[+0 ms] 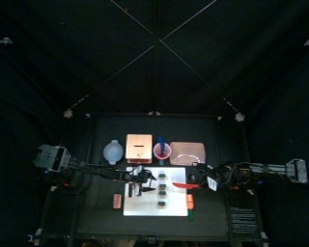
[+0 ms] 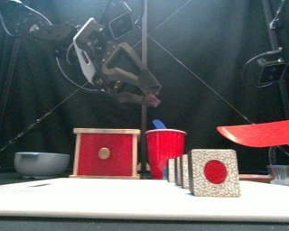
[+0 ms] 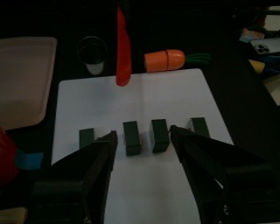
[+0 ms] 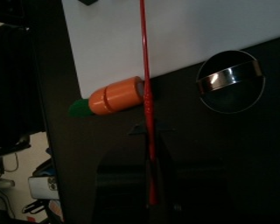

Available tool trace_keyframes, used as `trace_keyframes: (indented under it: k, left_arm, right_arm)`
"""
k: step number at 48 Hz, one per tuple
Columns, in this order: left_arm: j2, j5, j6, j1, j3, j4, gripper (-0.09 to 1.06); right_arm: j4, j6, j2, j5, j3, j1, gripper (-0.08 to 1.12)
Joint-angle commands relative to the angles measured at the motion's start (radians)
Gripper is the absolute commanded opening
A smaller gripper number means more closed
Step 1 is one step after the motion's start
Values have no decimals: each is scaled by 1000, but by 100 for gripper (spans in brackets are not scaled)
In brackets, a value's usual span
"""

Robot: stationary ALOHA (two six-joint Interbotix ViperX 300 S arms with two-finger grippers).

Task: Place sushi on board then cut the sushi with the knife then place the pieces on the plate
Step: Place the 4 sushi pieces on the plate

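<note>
Four sushi pieces (image 3: 140, 136) stand cut on the white board (image 3: 143, 96); the pink tray (image 1: 187, 151), just upper right of it, holds none. Left claw (image 3: 146, 144) hangs spread above them, right claw (image 4: 150, 175) clamps the red knife (image 3: 122, 48).

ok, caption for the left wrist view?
Open left gripper above sushi pieces on the white board; red knife poised beyond.

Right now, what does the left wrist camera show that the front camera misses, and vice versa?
Only the left wrist view: an orange toy carrot. Only the front view: a blue-grey bowl and the red drawer front of a pale wooden box. Both: the white cutting board, the dark green sushi pieces and the red toy knife.
</note>
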Motion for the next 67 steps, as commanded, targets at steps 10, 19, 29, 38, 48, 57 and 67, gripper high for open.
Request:
trace_keyframes:
  k: [10,19,29,38,48,57,67]
  left_arm:
    - [2,-8,-2,12,0,-2,87]
    - [2,-8,-5,12,2,-11,87]
    - [0,-8,-2,12,3,-14,87]
    - [-12,-8,-2,12,17,-14,87]
    - [-35,-12,-3,12,52,-17,86]
    - [-69,-15,-5,25,98,-40,86]
    - [-92,-18,-3,41,146,-61,86]
  right_arm:
    - [-81,140,26,11,-6,2,49]
    - [-250,330,18,3,-15,43,68]
    - [-347,471,-11,3,-43,121,75]
    - [-437,560,-49,3,-130,143,75]
    - [-615,611,5,-34,-236,140,75]
    - [-744,635,155,-126,-310,143,76]
    - [-793,630,327,-285,-367,178,78]
